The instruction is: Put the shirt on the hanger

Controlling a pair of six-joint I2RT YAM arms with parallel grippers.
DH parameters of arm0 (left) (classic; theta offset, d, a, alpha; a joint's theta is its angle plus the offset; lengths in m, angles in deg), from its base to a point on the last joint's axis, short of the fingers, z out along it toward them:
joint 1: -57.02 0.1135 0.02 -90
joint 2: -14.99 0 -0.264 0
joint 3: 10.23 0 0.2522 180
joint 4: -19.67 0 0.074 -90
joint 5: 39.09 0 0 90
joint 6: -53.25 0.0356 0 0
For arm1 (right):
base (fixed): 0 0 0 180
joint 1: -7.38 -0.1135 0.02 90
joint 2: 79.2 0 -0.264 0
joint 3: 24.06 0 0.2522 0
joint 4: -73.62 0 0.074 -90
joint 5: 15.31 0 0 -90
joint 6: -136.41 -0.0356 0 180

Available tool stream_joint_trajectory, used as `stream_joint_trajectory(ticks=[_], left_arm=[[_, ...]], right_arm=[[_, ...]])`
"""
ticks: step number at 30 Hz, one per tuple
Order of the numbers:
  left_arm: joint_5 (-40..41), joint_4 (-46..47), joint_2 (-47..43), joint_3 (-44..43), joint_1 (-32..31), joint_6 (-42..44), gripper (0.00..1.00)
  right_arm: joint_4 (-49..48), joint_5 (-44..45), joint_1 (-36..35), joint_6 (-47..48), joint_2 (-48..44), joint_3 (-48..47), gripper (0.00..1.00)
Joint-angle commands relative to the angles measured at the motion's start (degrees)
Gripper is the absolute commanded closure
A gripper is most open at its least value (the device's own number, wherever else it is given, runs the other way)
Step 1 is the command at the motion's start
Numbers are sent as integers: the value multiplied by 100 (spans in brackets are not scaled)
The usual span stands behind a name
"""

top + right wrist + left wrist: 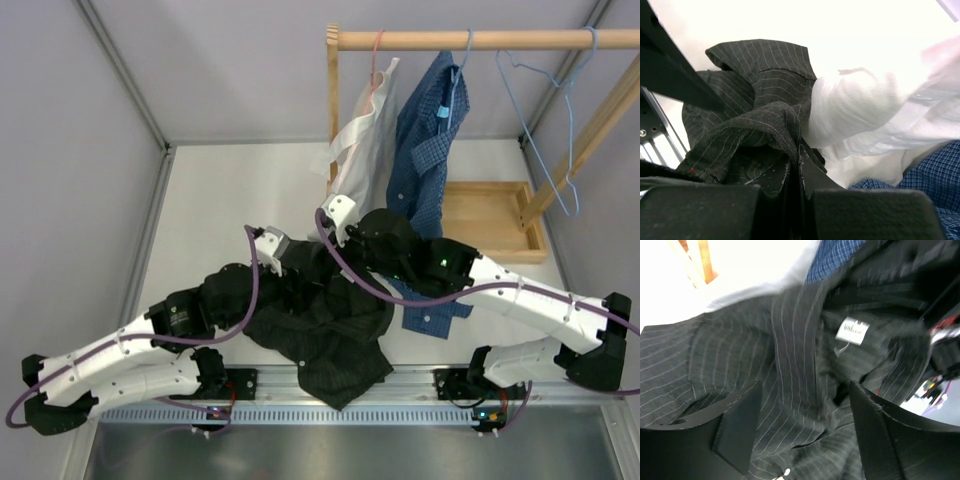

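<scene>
The dark pinstriped shirt [325, 335] lies crumpled on the table between both arms, its front hem hanging over the near edge. In the left wrist view my left gripper [805, 432] hovers open just above the shirt [790, 365], near the collar label [853, 331], with cloth beneath the jaws but none pinched. My right gripper [799, 157] is shut on a raised fold of the shirt [760, 125]. The light-blue wire hanger [560, 140] hangs empty from the wooden rod at the far right.
A wooden rack with its rod [480, 39] stands at the back right and carries a white shirt [365, 140] on a pink hanger [377, 55] and a blue checked shirt [425, 150]. The rack's wooden base tray [495, 215] sits behind my right arm. The white shirt [865, 115] hangs close to the right gripper.
</scene>
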Motion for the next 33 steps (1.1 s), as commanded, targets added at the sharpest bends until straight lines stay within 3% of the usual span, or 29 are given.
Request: stream_joint_trajectory(ticks=[1, 6, 8, 10, 11, 13, 14, 15, 17, 19, 23, 25, 26, 28, 29, 33], left_arm=[[-177, 690, -96, 304, 9, 472, 32], [237, 999, 80, 402, 9, 657, 45], [211, 1096, 220, 384, 9, 692, 74], [254, 1105, 299, 349, 9, 648, 95], [263, 1114, 335, 331, 9, 639, 100], [360, 1114, 300, 357, 9, 596, 100], [360, 1105, 265, 366, 9, 587, 100], [395, 1097, 160, 375, 9, 587, 100], [421, 1096, 19, 428, 9, 543, 100], [543, 930, -130, 428, 9, 403, 100], [912, 298, -87, 183, 9, 148, 100], [1132, -124, -8, 77, 9, -54, 100], [1368, -256, 1, 24, 9, -116, 100], [1607, -676, 19, -186, 17, -274, 100], [1947, -879, 88, -396, 17, -353, 100], [2302, -1443, 221, -670, 26, -442, 100]], right_arm=[[150, -47, 134, -350, 85, -303, 100], [150, -250, 152, -457, 77, -303, 100], [150, -268, 152, -483, 41, -303, 100], [150, -242, 161, -527, -2, -303, 100], [142, -259, 169, -545, -29, -303, 99], [142, -303, 169, -624, -108, -286, 86], [142, -286, 169, -668, -160, -277, 66], [133, -225, 169, -694, -274, -259, 58], [168, 3, 169, -852, -441, -268, 47], [290, 450, 169, -1018, -783, -390, 43], [712, 1610, 196, -731, -1180, -1101, 9], [1288, 2752, 370, -319, -1006, -1812, 1], [1554, 2956, 911, -256, -883, -2102, 1], [1977, 2652, 1834, -185, -601, -2762, 1], [2144, 2563, 2683, -19, -583, -2895, 1], [2119, 2326, 3649, 167, -863, -3168, 0]])
